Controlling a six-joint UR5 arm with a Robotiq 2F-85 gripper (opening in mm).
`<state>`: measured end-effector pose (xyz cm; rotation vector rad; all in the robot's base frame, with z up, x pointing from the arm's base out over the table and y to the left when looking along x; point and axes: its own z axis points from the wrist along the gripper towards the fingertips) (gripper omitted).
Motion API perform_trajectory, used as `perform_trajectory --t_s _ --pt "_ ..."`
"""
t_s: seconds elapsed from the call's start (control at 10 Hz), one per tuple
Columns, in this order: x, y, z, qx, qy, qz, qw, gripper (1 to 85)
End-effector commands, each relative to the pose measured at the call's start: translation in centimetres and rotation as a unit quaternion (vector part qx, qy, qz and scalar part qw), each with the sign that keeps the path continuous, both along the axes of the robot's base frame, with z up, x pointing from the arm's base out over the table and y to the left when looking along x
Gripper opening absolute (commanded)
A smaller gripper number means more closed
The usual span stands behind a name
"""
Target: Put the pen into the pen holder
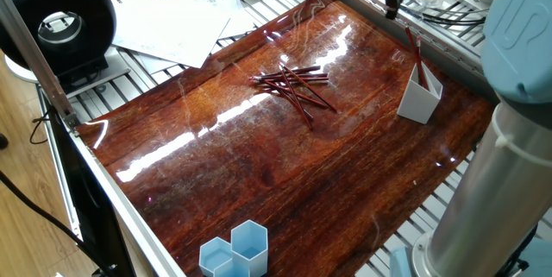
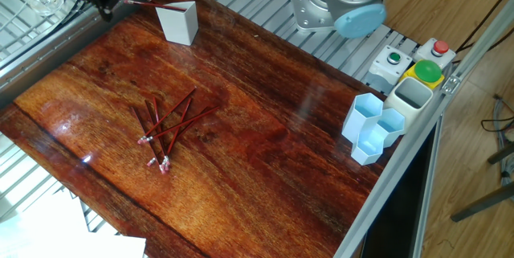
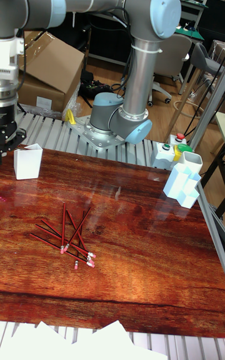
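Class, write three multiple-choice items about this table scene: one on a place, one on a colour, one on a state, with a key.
1. Where is the gripper?
A. over the pile of pens
B. beside the white pen holder
C. by the blue cups

2. What colour are the hexagonal cups?
A. light blue
B. green
C. black

3. How does the pen in the pen holder stand?
A. upright
B. leaning far over the rim
C. flat on the table

Key: B, it hangs near the holder's corner; A, pale blue walls; B, its end juts sideways past the rim.
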<state>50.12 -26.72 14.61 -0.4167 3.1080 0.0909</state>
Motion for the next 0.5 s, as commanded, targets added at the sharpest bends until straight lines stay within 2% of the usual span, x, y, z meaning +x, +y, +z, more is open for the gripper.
perform_trajectory --t_s 0.0,0.2,0.4 --pt "-2.1 0.1 0.1 0.013 0.026 -0.013 0.9995 1.0" --pt "-3.7 0.2 0.8 0.014 0.050 -0.023 0.9984 1.0" --pt "-4.5 0.3 1.3 0.013 0.059 -0.029 0.9977 1.0"
